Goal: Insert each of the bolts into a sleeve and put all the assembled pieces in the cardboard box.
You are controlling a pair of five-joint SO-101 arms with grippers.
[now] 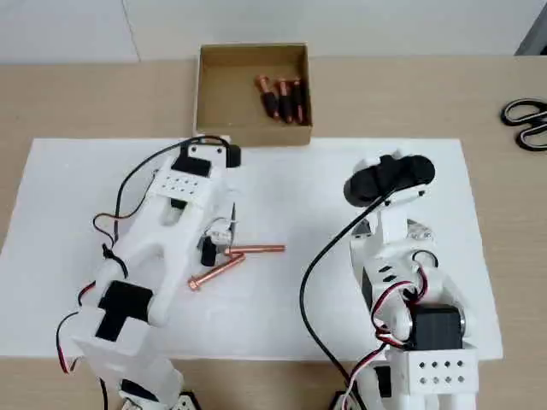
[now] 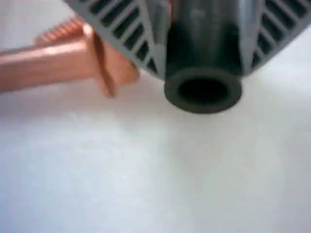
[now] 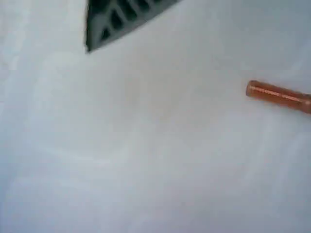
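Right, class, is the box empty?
No, a few assembled pieces lie inside the box.

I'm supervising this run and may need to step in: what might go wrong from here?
The two bolts appear to touch beside the left tool, so grasping one may drag the other. The sleeve it holds sits close to a bolt head; shifting it could knock that bolt away.
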